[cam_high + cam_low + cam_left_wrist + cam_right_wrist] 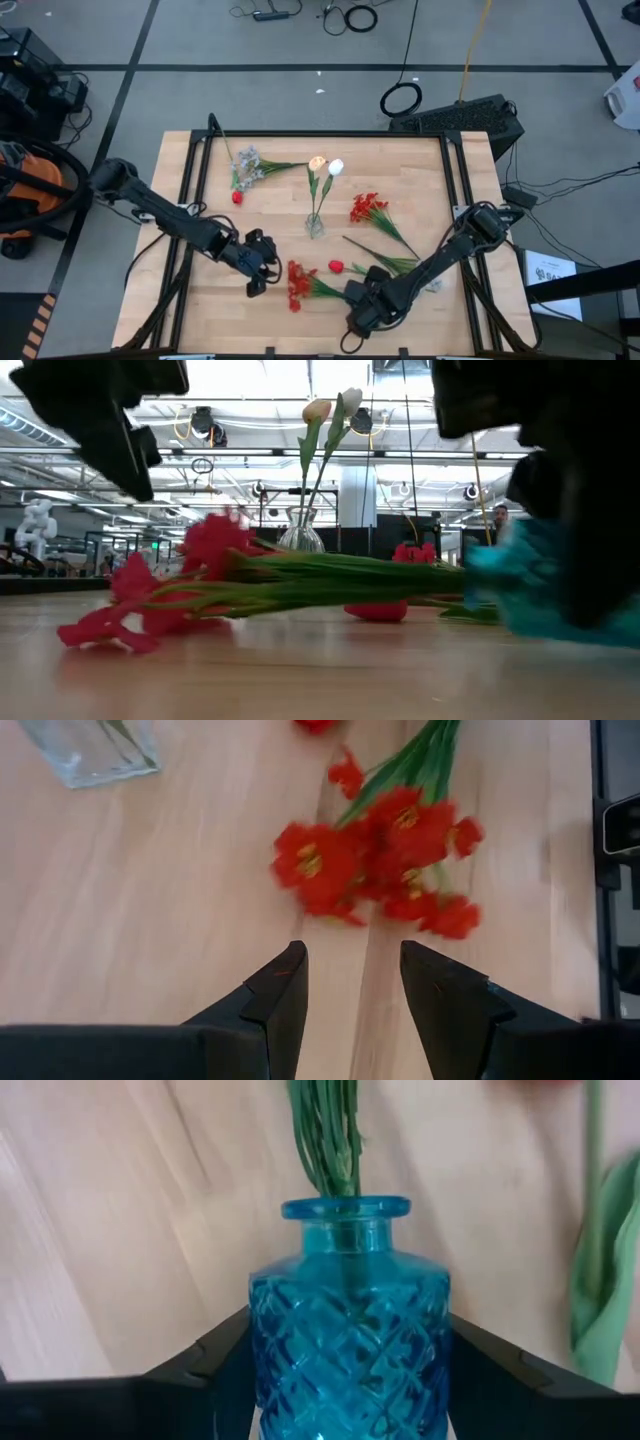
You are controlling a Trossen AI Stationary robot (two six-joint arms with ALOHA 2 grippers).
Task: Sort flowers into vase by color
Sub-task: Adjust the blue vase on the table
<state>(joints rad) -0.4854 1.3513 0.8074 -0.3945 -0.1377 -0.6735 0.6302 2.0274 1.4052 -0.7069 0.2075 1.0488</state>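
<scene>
A red clustered-bloom bunch (297,285) lies on the table near the near edge, and its green stems (330,575) run level toward the right. The stem ends (330,1150) sit in the mouth of a blue cut-glass vase (348,1330). My right gripper (350,1355) is shut on this vase; in the high view the gripper (362,303) hides it. My left gripper (352,960) is open just short of the red blooms (385,855), touching nothing. A clear vase (315,226) stands mid-table with a white and a peach tulip (327,166). My right gripper pinches the blue vase's patterned body (300,1340) between its two fingers (215,1355), one on each side, below the neck. The vase's mouth (345,1208) points away from the gripper, toward the table's left, along the stems. The low view shows the vase (525,585) lying over, level with the stems.
A red tulip bud (336,266) and loose green stems (385,258) lie by the right arm. Another red bunch (368,208) is right of the clear vase. A pale spray (247,168) and a red bud (237,197) lie at the far left.
</scene>
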